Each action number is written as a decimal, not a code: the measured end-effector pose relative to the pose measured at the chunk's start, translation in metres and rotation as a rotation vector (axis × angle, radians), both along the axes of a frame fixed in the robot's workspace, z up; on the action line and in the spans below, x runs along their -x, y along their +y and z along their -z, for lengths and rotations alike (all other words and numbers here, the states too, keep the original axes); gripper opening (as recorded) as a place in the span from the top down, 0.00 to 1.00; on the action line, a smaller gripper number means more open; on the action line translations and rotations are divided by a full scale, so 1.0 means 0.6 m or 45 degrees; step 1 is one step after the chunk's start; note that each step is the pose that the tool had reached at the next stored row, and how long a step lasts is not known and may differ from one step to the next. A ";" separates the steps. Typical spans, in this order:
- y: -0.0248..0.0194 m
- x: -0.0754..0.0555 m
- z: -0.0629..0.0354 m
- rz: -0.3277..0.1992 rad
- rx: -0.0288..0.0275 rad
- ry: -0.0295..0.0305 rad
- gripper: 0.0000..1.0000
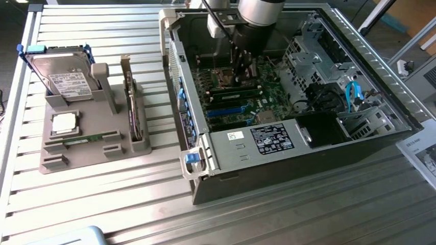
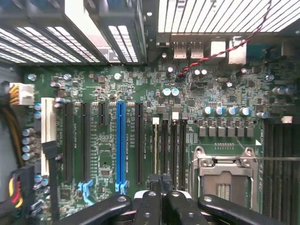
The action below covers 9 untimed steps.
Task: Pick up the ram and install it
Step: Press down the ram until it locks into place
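The gripper [image 2: 161, 197] is deep inside the open computer case [image 1: 204, 153], fingers shut on nothing, walls close around.

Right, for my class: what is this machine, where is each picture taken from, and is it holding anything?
A robot arm reaches into an open computer case on a metal table. The exterior view comes from a camera off the arm; the wrist view looks from the arm's wrist past its gripper onto the green motherboard. Beside the case, a grey holder carries a hard drive, an upright card and a narrow green ram stick. The gripper is shut and holds nothing.
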<state>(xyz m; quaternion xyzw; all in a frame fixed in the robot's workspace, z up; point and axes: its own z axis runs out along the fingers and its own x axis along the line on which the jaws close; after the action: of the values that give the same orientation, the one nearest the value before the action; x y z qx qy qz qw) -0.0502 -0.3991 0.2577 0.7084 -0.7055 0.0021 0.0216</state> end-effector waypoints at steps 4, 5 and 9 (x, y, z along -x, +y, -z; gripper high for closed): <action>0.0000 0.000 -0.030 0.000 0.0000 0.0000 0.88; 0.0000 0.000 -0.047 0.000 0.0001 0.0000 0.88; 0.0000 0.000 -0.054 0.000 0.0003 0.0000 0.88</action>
<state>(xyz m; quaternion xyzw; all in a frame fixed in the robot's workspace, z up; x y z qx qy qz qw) -0.0502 -0.3991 0.2899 0.7084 -0.7055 0.0022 0.0217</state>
